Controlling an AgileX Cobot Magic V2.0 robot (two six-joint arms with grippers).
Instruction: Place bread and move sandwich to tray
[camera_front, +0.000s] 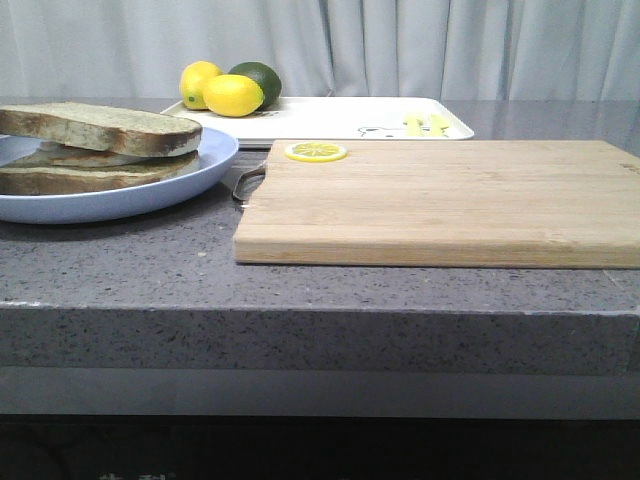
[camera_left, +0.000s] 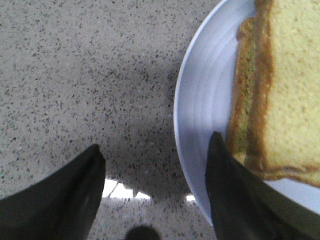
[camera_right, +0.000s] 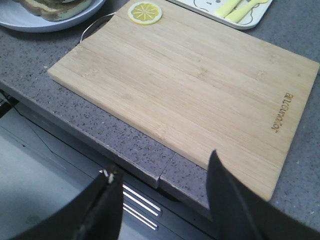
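Blue plate carrying the sandwich sits partly between the spread fingers of the left gripper, which holds nothing. Recommend gripping the bread to set the top slice in place, then moving the sandwich to the tray.

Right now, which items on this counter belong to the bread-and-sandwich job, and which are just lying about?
Belongs to the job:
sandwich on its blue plate
white tray
left gripper, open beside the plate

Just lying about:
cutting board
lemon slice
two lemons
lime
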